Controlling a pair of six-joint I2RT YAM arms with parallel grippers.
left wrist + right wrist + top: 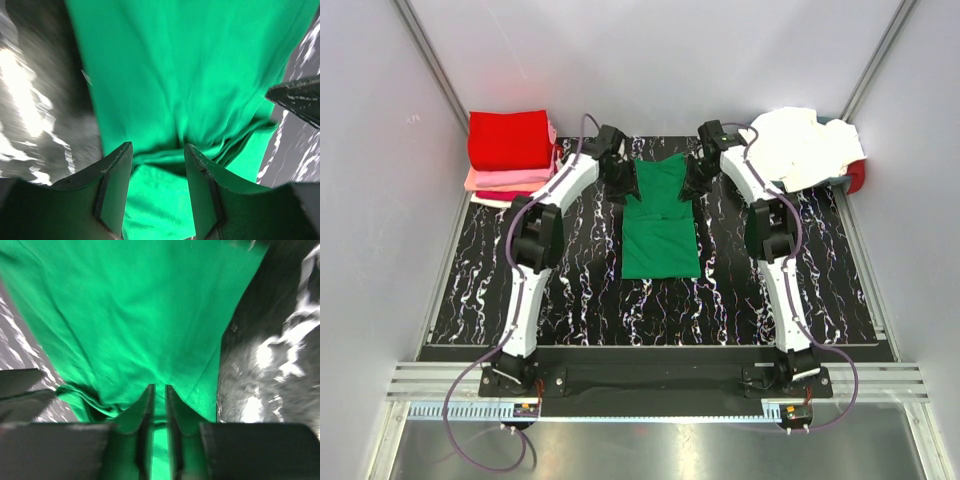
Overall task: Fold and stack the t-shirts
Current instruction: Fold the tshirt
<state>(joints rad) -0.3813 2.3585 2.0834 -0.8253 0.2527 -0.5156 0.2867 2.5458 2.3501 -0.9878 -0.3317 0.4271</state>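
Observation:
The bright green t-shirt (660, 235) lies lengthwise in the middle of the black white-veined mat (580, 290), its far part laid out away from the near part. My left gripper (623, 186) is at the shirt's far left edge; its jaws stand open with green cloth (165, 75) between them (157, 150). My right gripper (696, 180) is at the far right edge, just opening to let go of the green cloth (125, 315). The right gripper's tip also shows in the left wrist view (300, 97).
A folded stack of red and pink t-shirts (510, 150) sits at the mat's far left corner. A loose pile of white and cream shirts (805, 148) lies at the far right, over something red (858, 176). Grey walls enclose the sides and back.

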